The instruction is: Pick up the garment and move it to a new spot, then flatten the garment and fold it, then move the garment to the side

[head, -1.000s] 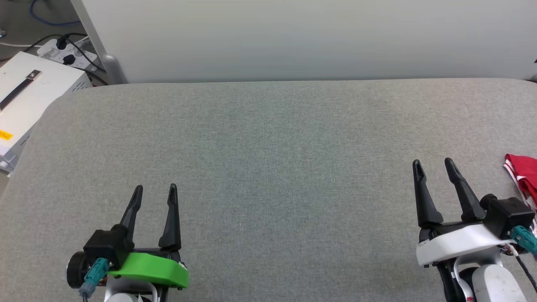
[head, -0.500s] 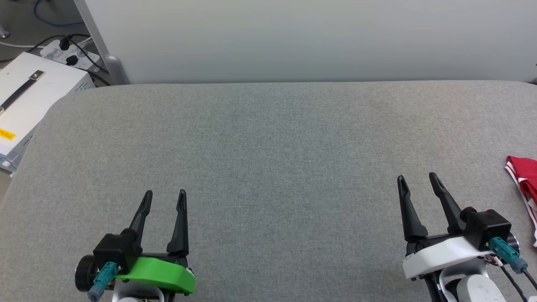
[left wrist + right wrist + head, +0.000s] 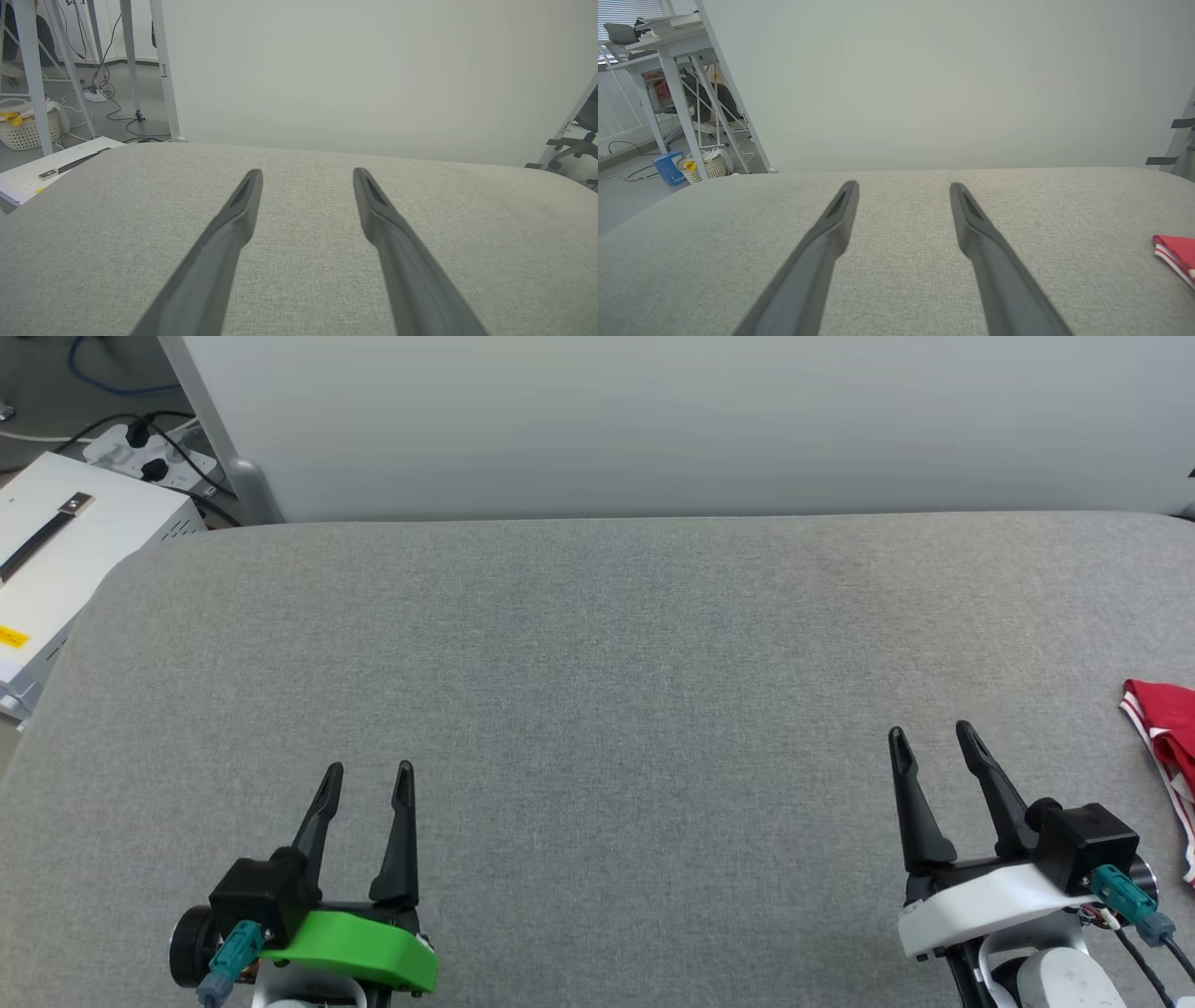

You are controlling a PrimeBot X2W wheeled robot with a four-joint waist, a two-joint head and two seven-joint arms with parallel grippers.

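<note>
The red jersey-fabric garment [image 3: 1162, 721] with red-and-white striped trim lies at the right edge of the frame in the head view, on the grey fabric-covered worktop [image 3: 597, 653], cut off by the frame so that just one corner shows. In the right wrist view that corner lies at the lower right. The right tool [image 3: 931, 732], two long dark fingers on a white mount, sits at the lower right, near the garment but apart from it, released, with nothing between its fingers. The left tool [image 3: 369, 769], on a green mount, sits at the lower left, well apart from the garment, also released and empty. A white box with a dark handle [image 3: 65, 537] stands off the worktop at the upper left.
</note>
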